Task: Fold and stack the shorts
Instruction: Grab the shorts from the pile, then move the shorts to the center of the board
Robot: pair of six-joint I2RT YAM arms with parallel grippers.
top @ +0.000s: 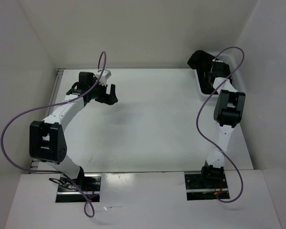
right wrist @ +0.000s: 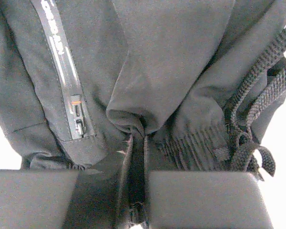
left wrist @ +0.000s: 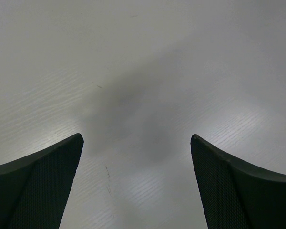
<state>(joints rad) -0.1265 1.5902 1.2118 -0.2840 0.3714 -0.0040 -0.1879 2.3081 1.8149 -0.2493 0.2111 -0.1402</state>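
The shorts (top: pixel 199 59) are a black bundle lying in the white basket (top: pixel 199 85) at the far right of the table. In the right wrist view the shorts (right wrist: pixel 171 57) fill the frame, with a zipped pocket (right wrist: pixel 75 112) and a braided drawstring (right wrist: pixel 257 95). My right gripper (right wrist: pixel 113 176) is down in the bundle, and a fold of the black cloth is pinched between its jaws. My left gripper (top: pixel 112 95) hangs over bare table at the far left, away from the shorts. Its fingers (left wrist: pixel 47 181) stand wide open with nothing between them.
White walls enclose the table on the left, back and right. The basket rim (top: pixel 239 61) sits close to the right wall. Purple cables (top: pixel 102 59) loop above both arms. Under the left gripper (left wrist: pixel 136 138) lies only the white table top (left wrist: pixel 133 57).
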